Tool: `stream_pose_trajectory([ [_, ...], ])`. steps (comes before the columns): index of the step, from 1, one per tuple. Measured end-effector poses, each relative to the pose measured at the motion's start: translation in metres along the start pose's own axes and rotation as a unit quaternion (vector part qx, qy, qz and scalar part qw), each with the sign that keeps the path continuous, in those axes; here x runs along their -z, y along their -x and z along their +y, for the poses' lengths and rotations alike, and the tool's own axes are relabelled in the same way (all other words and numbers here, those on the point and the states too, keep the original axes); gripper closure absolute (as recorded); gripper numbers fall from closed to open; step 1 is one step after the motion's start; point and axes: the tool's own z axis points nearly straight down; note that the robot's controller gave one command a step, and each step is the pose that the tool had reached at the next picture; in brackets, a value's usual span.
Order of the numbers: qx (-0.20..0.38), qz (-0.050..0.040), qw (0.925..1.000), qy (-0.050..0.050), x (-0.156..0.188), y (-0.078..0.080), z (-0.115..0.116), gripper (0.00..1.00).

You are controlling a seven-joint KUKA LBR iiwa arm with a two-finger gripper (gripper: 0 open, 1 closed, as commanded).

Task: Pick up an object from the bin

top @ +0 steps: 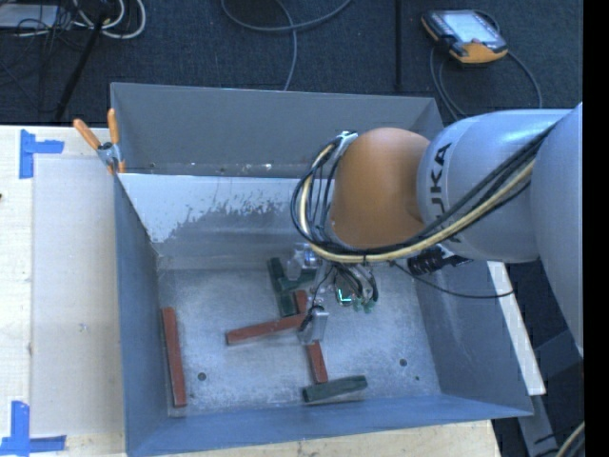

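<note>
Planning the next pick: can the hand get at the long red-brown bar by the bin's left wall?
Probably yes. The red-brown bar lies alone on the floor, nothing between it and the hand. The left wall close beside it might crowd the grasp.

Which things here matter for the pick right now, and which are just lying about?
In play: gripper; middle red-brown stick at its tip; dark green block beside it.
Lying about: left red-brown stick; front dark green bar; short red-brown stick.
</note>
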Motion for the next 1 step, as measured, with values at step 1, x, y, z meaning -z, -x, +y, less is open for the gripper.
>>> stream_pose_trajectory([
  [1, -0.001, -0.0039, 1.0, 0.0, 0.0043, 0.0019, -0.0003, 0.0],
])
